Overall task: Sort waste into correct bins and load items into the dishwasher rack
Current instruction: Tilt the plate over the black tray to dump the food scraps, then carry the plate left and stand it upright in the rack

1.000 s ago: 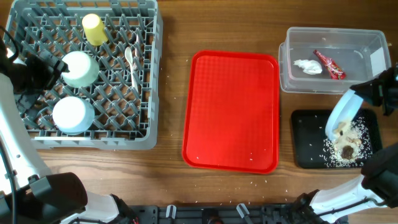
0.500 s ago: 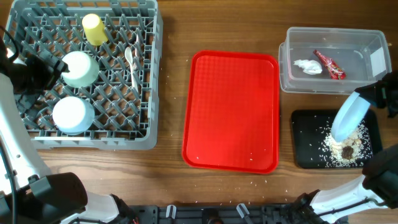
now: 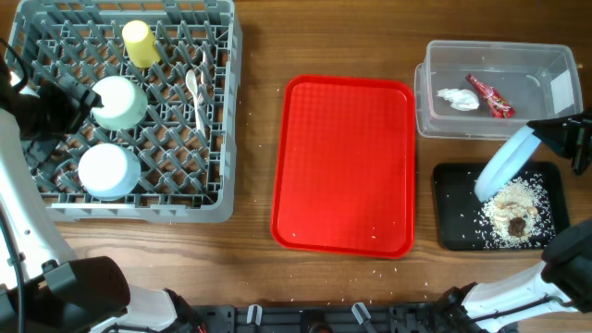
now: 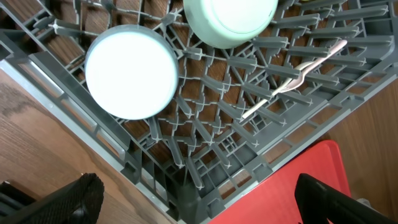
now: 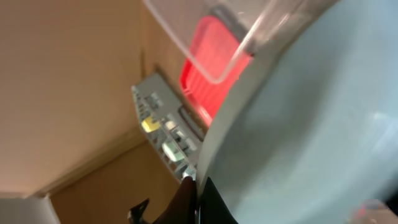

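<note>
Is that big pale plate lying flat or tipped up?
Tipped up steeply: the plate shows as a narrow slanted sliver above the black tray, food scraps piled beneath.

L arm (image 3: 18, 190): white links, blk joints | R arm (image 3: 513, 294): same

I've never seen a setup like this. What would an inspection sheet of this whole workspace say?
Surface: wooden table.
Job's things: rack holds yellow cup, mint-green bowl, pale blue bowl and white cutlery; clear tub holds red wrapper and napkin; food scraps lie in black tray; plate is tilted above them.
Clutter: red serving tray mid-table; stray rice crumbs.
Grippers: left gripper open over rack; right gripper shut on plate.
Cables: black ones along the arms.
Surroundings: nothing seen.
</note>
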`<state>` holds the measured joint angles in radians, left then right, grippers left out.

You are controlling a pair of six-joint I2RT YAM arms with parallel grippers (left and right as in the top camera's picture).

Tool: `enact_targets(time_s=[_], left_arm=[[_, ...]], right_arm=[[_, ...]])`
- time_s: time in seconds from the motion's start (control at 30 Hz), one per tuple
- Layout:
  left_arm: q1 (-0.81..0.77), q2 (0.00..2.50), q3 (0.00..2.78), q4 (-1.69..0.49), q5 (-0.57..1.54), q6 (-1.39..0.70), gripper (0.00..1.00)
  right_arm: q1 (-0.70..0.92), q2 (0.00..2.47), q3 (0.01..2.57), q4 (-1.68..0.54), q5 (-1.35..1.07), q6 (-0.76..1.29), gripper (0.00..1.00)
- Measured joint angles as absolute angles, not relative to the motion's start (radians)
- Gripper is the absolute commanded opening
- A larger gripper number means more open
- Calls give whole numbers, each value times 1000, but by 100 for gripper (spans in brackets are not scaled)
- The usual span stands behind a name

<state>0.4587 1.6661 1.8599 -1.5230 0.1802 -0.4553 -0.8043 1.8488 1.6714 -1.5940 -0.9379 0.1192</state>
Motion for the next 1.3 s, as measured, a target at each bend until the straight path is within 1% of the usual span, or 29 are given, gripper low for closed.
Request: enact_targets(time_s=[0.13,0.2,0.23,0.3,0.33,0.4,0.43,0.47,0.5,0.53,0.6,0.7,0.8,0.87,0.93,0.97,1.0,1.03,1.07,1.1,1.13,1.17,1.23,1.27,1.3], left_arm=[[459,1666,1860,-1523,180,-455,100],[459,1666,1860,-1523,180,-455,100],[459,1666,1860,-1523,180,-455,100],[459,1666,1860,-1522,180,-455,100],[459,1666,1860,-1524,180,-455,100],[459,1666,1860,-1523,179,-456,100],[459,1666,1860,-1524,180,-455,100],[459,1666,1860,-1523,179,-455,100],[458,1666,1860,-1522,181,-455,100],[459,1666,1860,-1524,180,-455,100],[459,1666,1860,-1526,179,-456,100],[459,1666,1860,-1524,179,-455,100],[459,1666,1860,-1522,180,-455,100],[459,1666,1860,-1525,180,-455,100],[459,1666,1860,-1524,180,-455,100],[459,1666,1860,-1524,180,-455,100],[459,1666,1860,-1524,180,-456,100],[458,1666,1860,-1523,180,-456,100],[459,1666,1860,-1523,180,-455,100],[459,1666,1860,-1524,180,-456,100],[459,1666,1860,-1523,180,-455,100],[459,1666,1860,-1523,180,-456,100],[459,1666,1860,-1524,181,-455,100],[459,1666,1860,-1524,180,-455,100],[458,1666,1860,-1523,181,-456,100]], right_arm=[[-800,1821,1671,-1601,-932,128,4],[-790,1724,1669,-1585,-971,142,4],[-782,1670,1668,-1562,-1009,148,4],[-718,1551,1665,-1421,-1074,215,4],[-649,1502,1663,-1335,-1099,264,4],[-471,1450,1664,-1076,-1121,382,4],[-331,1444,1667,-899,-1119,458,4],[-216,1449,1667,-776,-1099,515,4],[-44,1464,1667,-626,-1069,604,4],[111,1487,1665,-485,-1029,683,4],[283,1554,1668,-241,-955,783,4],[469,1751,1676,-24,-861,928,4],[554,2064,1669,313,-803,1127,4],[574,2188,1665,408,-789,1211,4],[578,2269,1664,411,-780,1262,4],[578,2279,1664,426,-783,1274,15],[578,2272,1667,411,-780,1275,31],[578,2272,1667,403,-772,1262,54],[578,2272,1667,395,-767,1248,73],[577,2272,1667,389,-760,1226,86],[576,2272,1667,384,-757,1199,96],[574,2264,1666,353,-754,1174,100],[562,2193,1659,215,-741,1108,100],[553,2146,1660,129,-733,1076,100],[535,2051,1655,-6,-712,1027,100]])
